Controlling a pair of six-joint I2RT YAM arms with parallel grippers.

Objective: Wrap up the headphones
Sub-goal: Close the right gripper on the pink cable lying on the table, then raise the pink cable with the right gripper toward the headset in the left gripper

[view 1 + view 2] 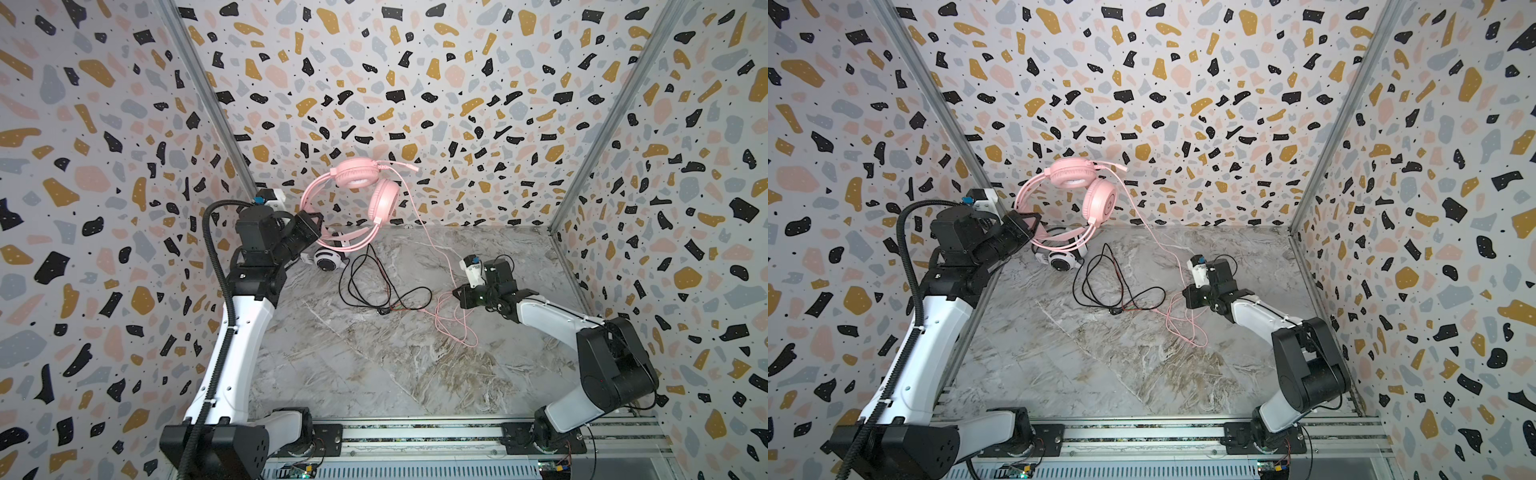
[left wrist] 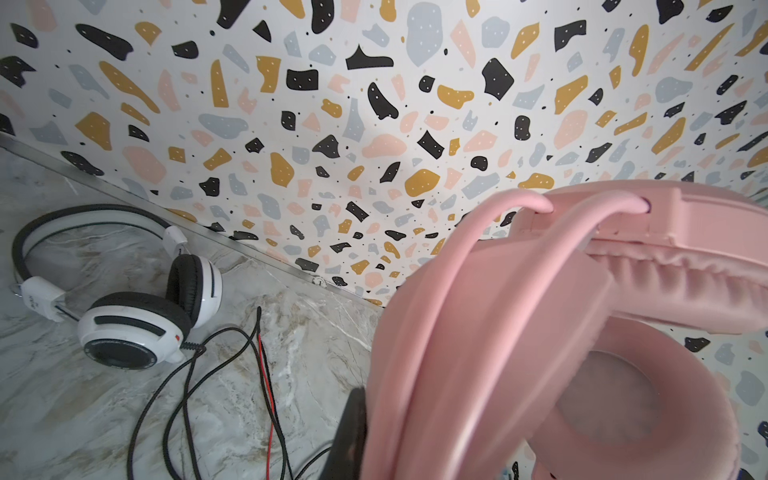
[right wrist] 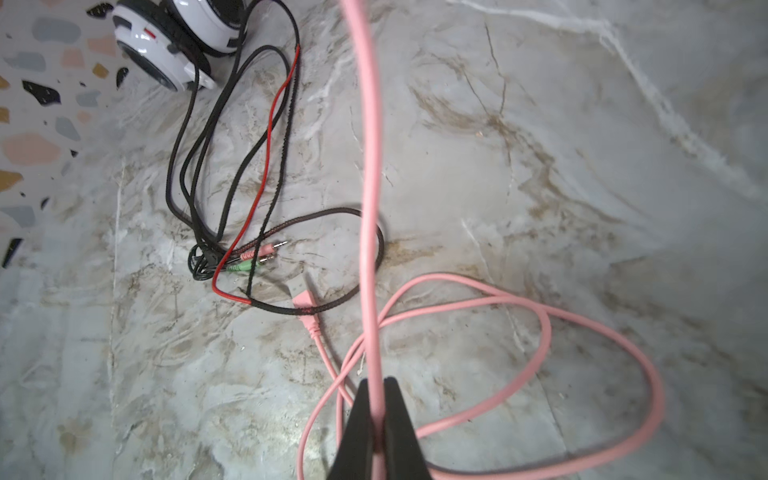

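Pink headphones (image 1: 361, 193): aloft over far left corner of tabletop (image 1: 374, 374), headband clamped in closed left claw (image 1: 318, 232). Pink cable (image 3: 371, 166): pinched by closed right claw (image 3: 376, 401), a grip the right wrist view shows. White headphones (image 2: 137, 324): lying beneath.

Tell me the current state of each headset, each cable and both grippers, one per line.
All-pink over-ear headset: in the air, held by its headband.
Thin pink cable: unwrapped, one span raised, rest looped on marble table.
White black-striped headset: lying on table.
Black cable: unwrapped, sprawled loose.
Left gripper: shut on pink headset.
Right gripper: shut on pink cable.
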